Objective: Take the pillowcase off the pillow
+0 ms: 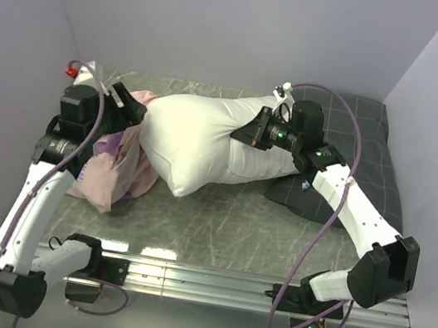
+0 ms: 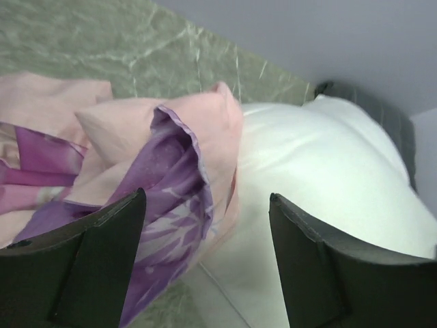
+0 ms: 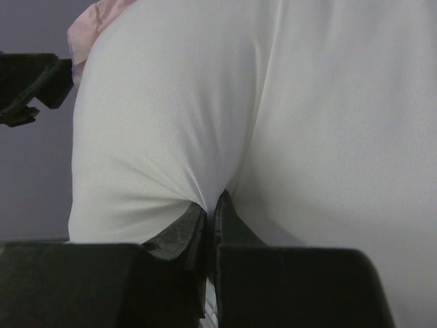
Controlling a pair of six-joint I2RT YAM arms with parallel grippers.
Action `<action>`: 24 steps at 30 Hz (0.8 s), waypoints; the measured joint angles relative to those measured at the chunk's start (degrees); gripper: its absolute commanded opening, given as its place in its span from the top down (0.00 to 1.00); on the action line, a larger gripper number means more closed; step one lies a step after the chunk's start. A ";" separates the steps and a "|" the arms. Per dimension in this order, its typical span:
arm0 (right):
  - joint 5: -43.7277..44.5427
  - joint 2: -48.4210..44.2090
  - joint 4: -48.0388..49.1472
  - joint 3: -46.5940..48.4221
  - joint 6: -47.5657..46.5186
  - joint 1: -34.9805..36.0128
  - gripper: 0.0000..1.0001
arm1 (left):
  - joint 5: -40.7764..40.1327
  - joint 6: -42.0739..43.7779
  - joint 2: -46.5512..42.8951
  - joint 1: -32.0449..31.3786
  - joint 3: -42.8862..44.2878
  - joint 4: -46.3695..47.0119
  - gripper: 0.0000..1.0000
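Pillow (image 1: pixel 196 148) lies long axis left-right across the bench (image 1: pixel 234 225), right gripper (image 3: pixel 212 205) pinching its fabric; left gripper (image 2: pixel 205 205) apart over pillowcase (image 1: pixel 117 168) by left edge

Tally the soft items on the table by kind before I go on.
Pillows: 2, the white pillow and the grey checked pillow
Pillowcases: 1, the pink-purple pillowcase
Total: 3
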 measured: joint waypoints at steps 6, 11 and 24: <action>0.96 0.00 -0.46 0.09 -0.26 0.42 1.00 | -3.37 -1.03 6.27 -1.33 -0.74 0.37 0.76; 1.97 -0.31 -1.18 0.09 -1.27 0.74 1.00 | -9.81 -1.36 9.49 2.91 3.45 -1.70 0.98; 3.56 -5.09 -2.75 1.20 -1.88 -0.37 1.00 | -9.79 -2.10 11.39 12.39 -0.98 0.90 0.56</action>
